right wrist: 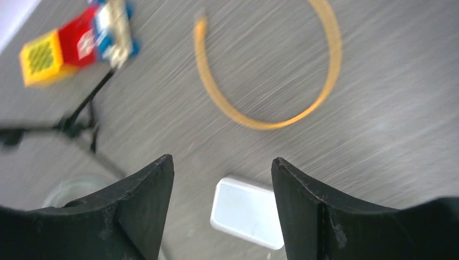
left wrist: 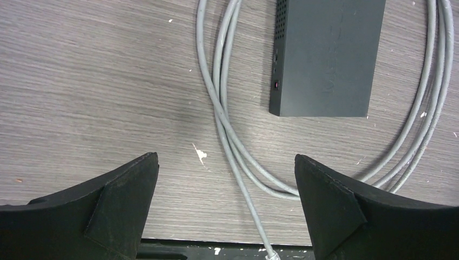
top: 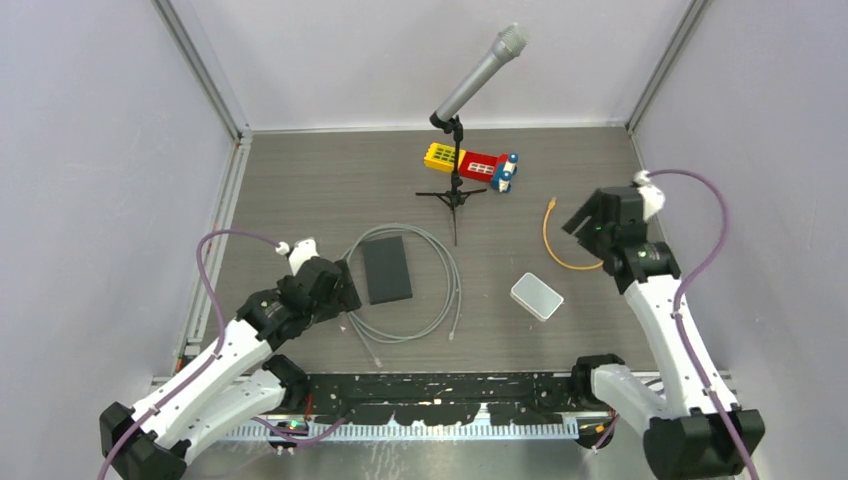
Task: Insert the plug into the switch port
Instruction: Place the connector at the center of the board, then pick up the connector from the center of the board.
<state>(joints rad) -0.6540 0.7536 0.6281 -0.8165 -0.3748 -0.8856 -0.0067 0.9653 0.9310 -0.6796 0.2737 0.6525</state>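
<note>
Left gripper (left wrist: 225, 158) spread wide, plug (left wrist: 269, 253) nearby, switch (left wrist: 330, 54) side face wrist-view only.

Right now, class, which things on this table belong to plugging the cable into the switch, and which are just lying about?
For the job:
- switch
- grey cable
- plug

Lying about:
- microphone
- toy blocks
- orange cable
- white box
</note>
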